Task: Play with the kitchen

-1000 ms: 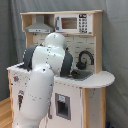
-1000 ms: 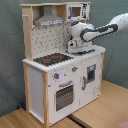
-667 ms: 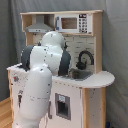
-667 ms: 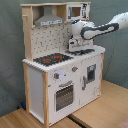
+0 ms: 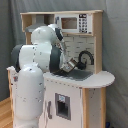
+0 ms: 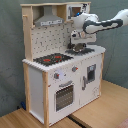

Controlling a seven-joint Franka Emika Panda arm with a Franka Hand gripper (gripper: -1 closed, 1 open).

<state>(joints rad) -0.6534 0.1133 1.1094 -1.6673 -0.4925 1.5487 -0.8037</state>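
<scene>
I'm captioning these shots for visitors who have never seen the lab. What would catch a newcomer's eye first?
Probably the tall white-and-wood toy kitchen, filling the middle of both exterior views. Next, the bulky white robot arm, which hides the kitchen's side on the first exterior view's left, with its gripper down over the sink area. The red burners on the black stovetop also stand out in the second exterior view.

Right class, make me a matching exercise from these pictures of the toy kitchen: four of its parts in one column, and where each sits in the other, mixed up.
Parts:
1. black stovetop with red burners
2. grey hood
3. small white microwave
4. black curved faucet

Places:
A. top shelf
B. behind the sink
C. worktop above the oven door
D. high above the stovetop

Pairs: 1-C, 2-D, 3-A, 4-B
</scene>
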